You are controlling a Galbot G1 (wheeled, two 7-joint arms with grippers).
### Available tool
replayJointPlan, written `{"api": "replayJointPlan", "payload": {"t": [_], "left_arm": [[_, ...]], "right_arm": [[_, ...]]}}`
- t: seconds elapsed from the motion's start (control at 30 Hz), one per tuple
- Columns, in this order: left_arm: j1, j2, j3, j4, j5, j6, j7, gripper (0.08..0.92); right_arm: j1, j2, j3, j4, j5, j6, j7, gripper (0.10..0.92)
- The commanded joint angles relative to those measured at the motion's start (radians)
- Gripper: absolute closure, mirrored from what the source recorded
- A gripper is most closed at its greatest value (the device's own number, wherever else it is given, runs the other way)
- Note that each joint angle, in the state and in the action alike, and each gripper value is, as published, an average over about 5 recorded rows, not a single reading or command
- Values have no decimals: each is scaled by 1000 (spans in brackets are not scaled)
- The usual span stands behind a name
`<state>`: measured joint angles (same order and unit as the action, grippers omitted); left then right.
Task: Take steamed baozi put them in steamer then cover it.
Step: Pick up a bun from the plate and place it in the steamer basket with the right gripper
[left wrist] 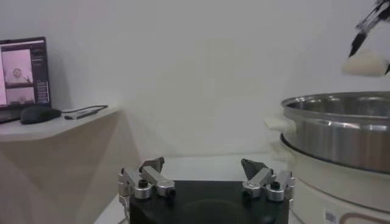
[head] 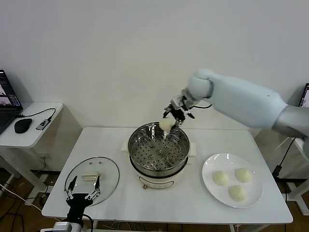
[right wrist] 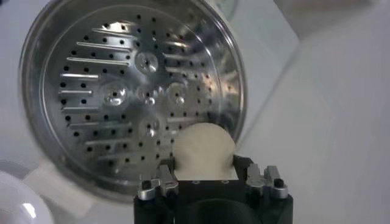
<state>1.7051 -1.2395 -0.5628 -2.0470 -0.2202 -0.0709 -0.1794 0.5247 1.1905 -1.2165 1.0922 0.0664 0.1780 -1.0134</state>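
My right gripper (head: 170, 120) is shut on a cream-white baozi (head: 166, 124) and holds it above the far rim of the steel steamer (head: 159, 153). In the right wrist view the baozi (right wrist: 203, 151) sits between the jaws over the edge of the perforated tray (right wrist: 131, 97), which is bare. Three more baozi (head: 232, 183) lie on a white plate (head: 211, 186) at the right. The glass cover (head: 108, 166) with its cream handle lies flat on the table left of the steamer. My left gripper (head: 83, 187) is open and empty at the cover's near edge.
A side table (head: 29, 133) with a mouse and laptop stands at the far left. In the left wrist view the steamer's steel wall (left wrist: 341, 131) is to one side, with the held baozi (left wrist: 365, 63) above it.
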Motion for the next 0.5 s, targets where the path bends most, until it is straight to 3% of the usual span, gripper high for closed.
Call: {"api": "replayJointPlan", "payload": {"t": [0.03,0.5], "left_arm": [[0,0,-3,-1,-4,-2,0,177],[-10,1,-1,8,-1,-1,5,177]], "right_arm": [[-12,103,-56,-72,-85,147,8,423],[-75,176,-51,-210,-323,357,83,414]]}}
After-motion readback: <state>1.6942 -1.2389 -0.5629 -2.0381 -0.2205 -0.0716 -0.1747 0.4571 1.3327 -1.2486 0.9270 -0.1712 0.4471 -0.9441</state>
